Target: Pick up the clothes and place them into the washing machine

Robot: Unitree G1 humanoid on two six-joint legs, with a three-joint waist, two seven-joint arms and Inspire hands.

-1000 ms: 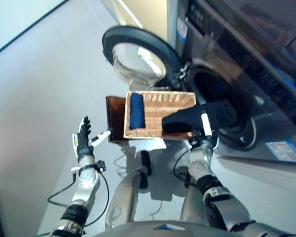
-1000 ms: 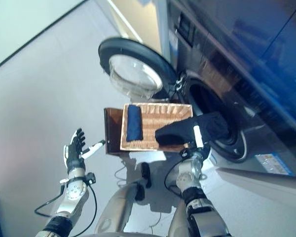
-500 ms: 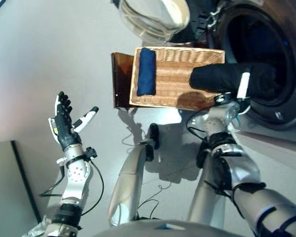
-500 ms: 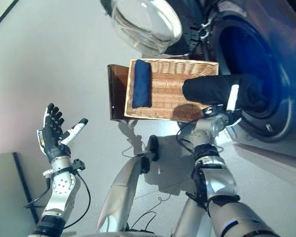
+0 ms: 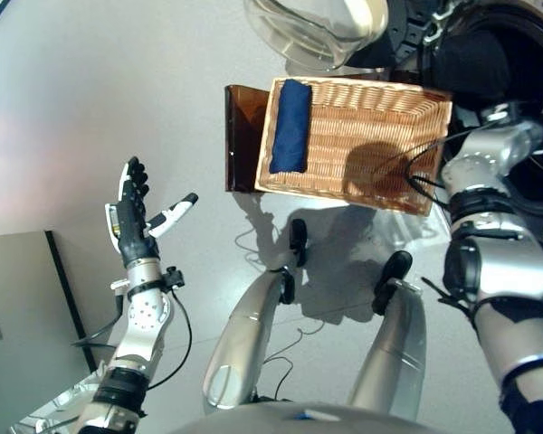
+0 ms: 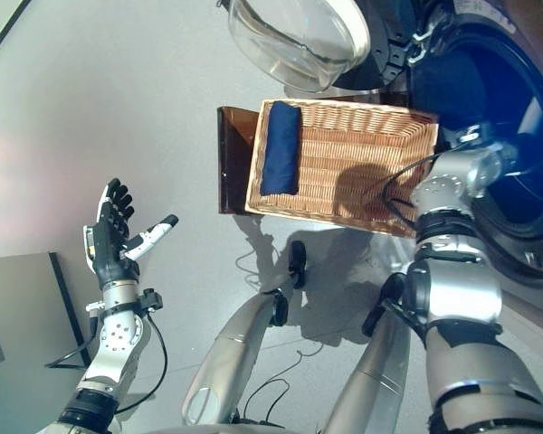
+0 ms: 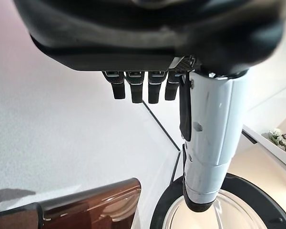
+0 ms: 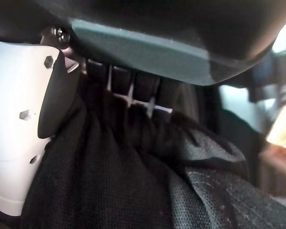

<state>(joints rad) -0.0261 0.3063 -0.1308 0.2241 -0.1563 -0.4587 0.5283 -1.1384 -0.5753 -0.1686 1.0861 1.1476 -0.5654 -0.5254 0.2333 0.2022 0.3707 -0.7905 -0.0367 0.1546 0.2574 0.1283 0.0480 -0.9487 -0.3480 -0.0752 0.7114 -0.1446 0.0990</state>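
We see the right hand [image 8: 19, 119] reaching into the round opening of the washing machine [image 6: 525, 136], its arm stretched past the far right corner of the wicker basket [image 5: 380, 185]. In the right wrist view its fingers [image 8: 119, 78] and white-covered thumb are curled into a black garment [image 8: 133, 181], so this hand is clenched on the cloth. From the head we make out the same black garment bunched at the mouth of the drum, just above the right wrist; we cannot tell how far inside it sits.

A folded dark blue cloth [image 5: 291, 127] lies along the left end of the basket, lengthwise against its left wall. The rest of the basket floor shows bare weave. The basket rests on a low brown stand [image 6: 232, 163], whose edge sticks out on the basket's left side.

The washer's glass door [image 6: 299, 36] hangs swung open, beyond the basket and to the left of the drum opening.

The left hand [image 5: 131, 217] is held up over the grey floor [image 5: 90, 108], well apart from the basket, with fingers straight and thumb spread, holding nothing. Its wrist view shows the same relaxed fingers [image 7: 133, 90] and white thumb.
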